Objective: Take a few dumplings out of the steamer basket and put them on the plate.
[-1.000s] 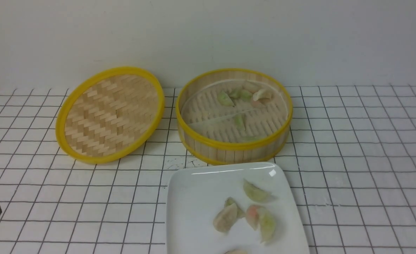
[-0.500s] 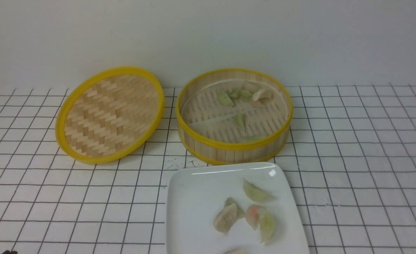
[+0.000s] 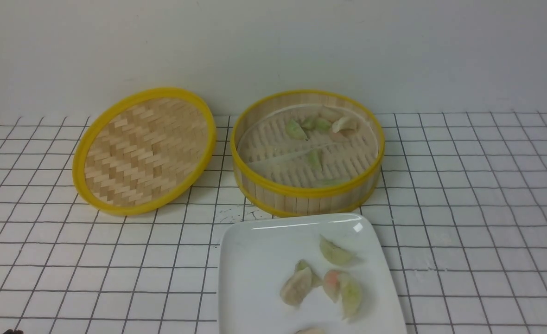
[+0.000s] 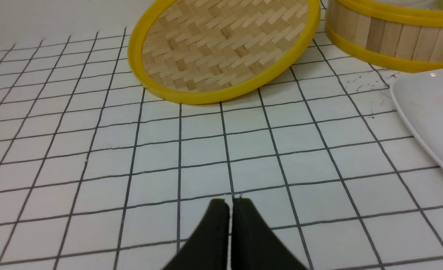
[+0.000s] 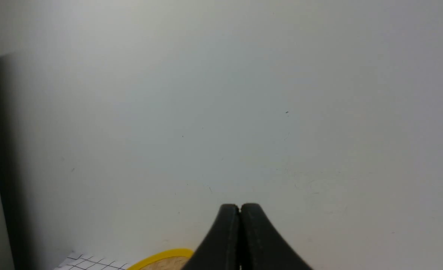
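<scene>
In the front view, a woven bamboo lid (image 3: 144, 150) with a yellow rim sits at the left of centre, tilted, on the grid-patterned tabletop (image 3: 477, 222). Just right of it, at the centre of the frame, stands the steamer basket (image 3: 307, 153), with several pale green and cream dumplings (image 3: 322, 125) on its slatted floor, most near the far wall. Below it, at the lower centre, lies the white square plate (image 3: 255, 260), carrying a cluster of dumplings (image 3: 322, 278) on its right half. In the left wrist view, the left gripper (image 4: 230, 204) hovers over bare tiles, jaws pressed together and empty. In the right wrist view, the right gripper (image 5: 240, 208) faces the pale wall (image 5: 221, 93), jaws likewise closed, holding nothing.
</scene>
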